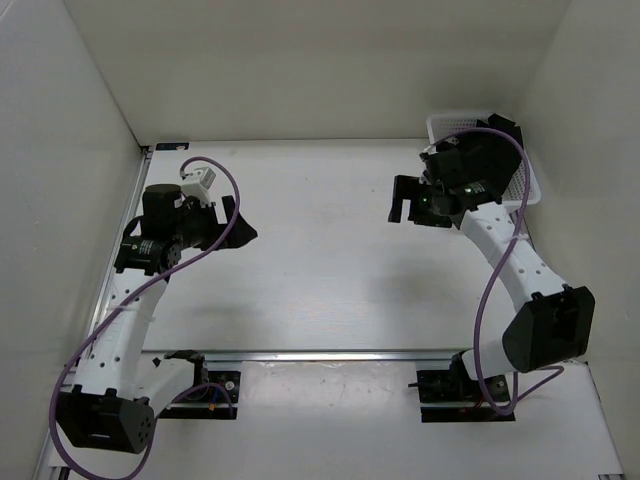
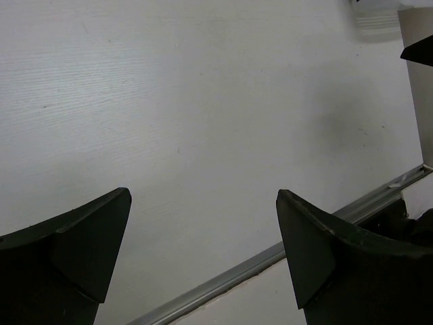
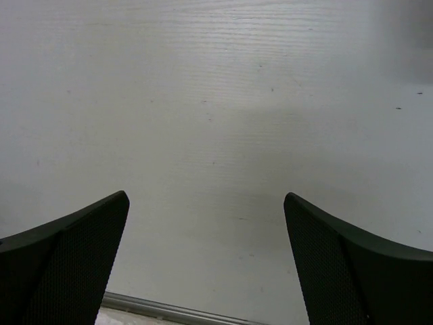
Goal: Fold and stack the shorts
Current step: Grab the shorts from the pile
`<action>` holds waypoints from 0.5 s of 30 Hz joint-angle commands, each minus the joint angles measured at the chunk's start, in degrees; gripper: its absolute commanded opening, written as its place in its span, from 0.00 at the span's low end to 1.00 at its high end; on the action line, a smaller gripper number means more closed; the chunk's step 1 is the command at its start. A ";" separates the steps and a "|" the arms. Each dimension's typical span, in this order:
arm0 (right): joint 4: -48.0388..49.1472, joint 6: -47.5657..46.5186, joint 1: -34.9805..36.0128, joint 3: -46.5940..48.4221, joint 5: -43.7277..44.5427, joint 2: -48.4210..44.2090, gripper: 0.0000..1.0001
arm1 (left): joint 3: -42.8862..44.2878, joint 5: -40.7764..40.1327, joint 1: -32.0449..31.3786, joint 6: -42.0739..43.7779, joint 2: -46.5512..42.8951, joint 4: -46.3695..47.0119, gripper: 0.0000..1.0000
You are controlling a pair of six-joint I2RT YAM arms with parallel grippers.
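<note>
No shorts lie on the white table (image 1: 320, 270). A dark shape (image 1: 503, 127) shows in the white basket (image 1: 527, 180) at the back right, half hidden by my right arm; I cannot tell if it is the shorts. My left gripper (image 1: 238, 220) hovers open and empty over the left of the table. Its wrist view shows the gripper (image 2: 203, 203) spread wide over bare table. My right gripper (image 1: 407, 210) is open and empty just left of the basket. In its wrist view the gripper (image 3: 206, 203) is also spread over bare table.
White walls enclose the table on the left, back and right. A metal rail (image 1: 350, 353) runs along the near edge and shows in the left wrist view (image 2: 223, 281) and the right wrist view (image 3: 162, 310). The arm bases stand below it.
</note>
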 commanded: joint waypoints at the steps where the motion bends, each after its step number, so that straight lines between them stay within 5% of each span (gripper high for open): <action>1: 0.50 1.16 -0.59 -1.34 3.30 -5.32 1.00 | 1.85 1.73 -0.29 0.44 -1.05 1.29 1.00; 5: -3.45 2.22 -3.92 -1.34 11.74 -9.01 1.00 | 2.46 3.13 -0.29 0.44 -0.52 1.29 1.00; 10: -3.46 1.34 -11.74 -0.21 11.93 -11.30 1.00 | 2.46 3.75 -0.29 0.97 -0.52 1.29 1.00; 15: -4.07 0.72 -22.12 11.38 8.32 0.87 0.82 | 3.51 4.89 -0.81 1.58 2.73 1.29 1.00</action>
